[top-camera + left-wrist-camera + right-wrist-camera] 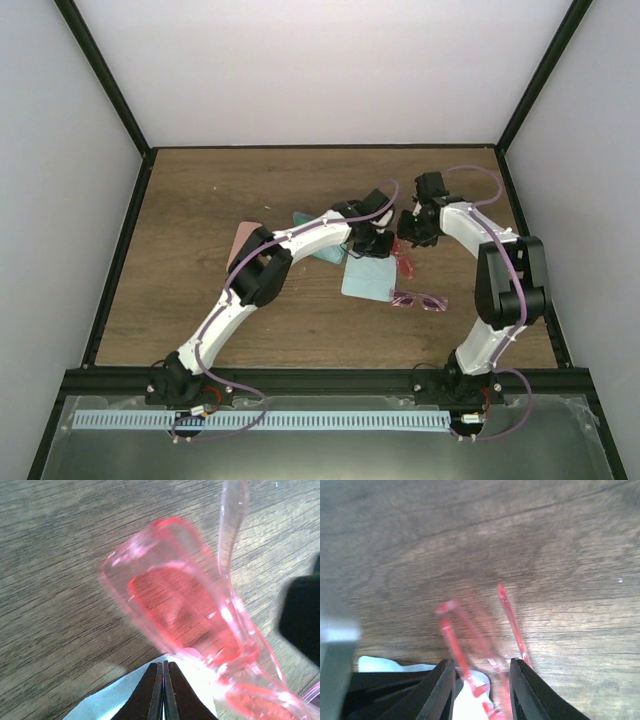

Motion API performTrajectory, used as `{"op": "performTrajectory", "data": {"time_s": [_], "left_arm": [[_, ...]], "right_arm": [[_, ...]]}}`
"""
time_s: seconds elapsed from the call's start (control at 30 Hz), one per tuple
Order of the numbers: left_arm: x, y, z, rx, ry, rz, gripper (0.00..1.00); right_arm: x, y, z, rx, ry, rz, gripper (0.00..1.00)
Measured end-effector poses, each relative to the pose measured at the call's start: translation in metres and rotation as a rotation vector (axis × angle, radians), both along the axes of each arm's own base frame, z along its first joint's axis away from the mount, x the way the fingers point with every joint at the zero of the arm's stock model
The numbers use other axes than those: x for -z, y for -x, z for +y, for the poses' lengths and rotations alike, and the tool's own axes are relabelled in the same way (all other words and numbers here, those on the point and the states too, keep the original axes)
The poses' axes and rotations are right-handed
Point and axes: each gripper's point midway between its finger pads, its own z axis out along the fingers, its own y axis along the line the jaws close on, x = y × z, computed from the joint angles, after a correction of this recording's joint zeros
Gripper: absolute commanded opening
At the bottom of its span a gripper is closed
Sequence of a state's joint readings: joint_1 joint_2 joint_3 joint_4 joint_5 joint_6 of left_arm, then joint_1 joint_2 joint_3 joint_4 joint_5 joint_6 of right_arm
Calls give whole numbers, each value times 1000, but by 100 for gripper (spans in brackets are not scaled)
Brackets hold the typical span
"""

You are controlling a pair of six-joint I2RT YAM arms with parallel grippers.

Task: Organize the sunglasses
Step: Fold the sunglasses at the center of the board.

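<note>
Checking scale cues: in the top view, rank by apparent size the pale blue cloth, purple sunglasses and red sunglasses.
Largest to smallest:
pale blue cloth
purple sunglasses
red sunglasses, partly hidden, so unsure

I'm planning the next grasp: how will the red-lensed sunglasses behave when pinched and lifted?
The red-lensed sunglasses look like thin translucent plastic: probably light, fairly stiff at the lenses. Their slim arms splay apart inside the open right gripper, so they likely swing loosely. Glossy highlights suggest a slippery hold.
</note>
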State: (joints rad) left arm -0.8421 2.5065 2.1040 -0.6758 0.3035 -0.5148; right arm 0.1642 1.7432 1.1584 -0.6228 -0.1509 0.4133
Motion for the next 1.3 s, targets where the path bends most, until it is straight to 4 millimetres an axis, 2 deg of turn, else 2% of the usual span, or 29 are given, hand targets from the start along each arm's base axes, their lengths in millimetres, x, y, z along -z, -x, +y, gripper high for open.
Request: {"op": "performTrajectory", "data": {"time_s": [0.1, 0.2, 0.4, 0.6, 0.7, 0.93, 1.17, 1.3], "left_arm": [[0, 0, 0, 0, 1, 0, 4], [0, 0, 0, 0, 1, -1, 4], [0, 0, 0, 2, 1, -2, 4], [0, 0, 0, 4, 2, -1, 4], [-1, 0, 0, 5, 5, 2, 4], [-1, 0, 0, -1, 15, 17, 4], [-1, 0, 0, -1, 16, 33, 4], [-1, 1, 2, -2, 16, 50, 4]], "right_arm": [[-17, -1, -1, 14, 1, -44, 31], [-19, 2, -7, 48, 19, -50, 30], [7, 24, -33, 147, 65, 46, 23], [29, 23, -50, 183, 83, 99, 15], [40, 23, -46, 168, 75, 134, 12], [41, 7, -35, 122, 65, 121, 5], [40, 4, -3, 38, -11, 97, 4], [39, 3, 3, 24, -41, 88, 5]]}}
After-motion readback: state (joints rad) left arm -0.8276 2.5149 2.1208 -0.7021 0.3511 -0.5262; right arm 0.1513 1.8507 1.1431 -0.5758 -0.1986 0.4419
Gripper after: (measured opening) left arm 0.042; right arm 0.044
